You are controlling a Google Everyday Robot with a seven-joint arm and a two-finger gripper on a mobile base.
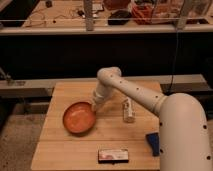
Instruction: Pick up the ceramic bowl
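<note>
The ceramic bowl (79, 118) sits left of center on the wooden table (115, 137), and the gripper (95, 105) is right at its upper right rim (touching, by the look of it). A small white bottle (128, 110) lies right of center, a flat packet (113, 155) near the bottom edge, and a blue thing (152, 143) at lower right.

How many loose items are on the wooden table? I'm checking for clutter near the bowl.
4: the ceramic bowl at left, with the gripper at its right rim; a small bottle right of it; a flat packet at the front edge; a blue object, partly hidden by the arm.
</note>
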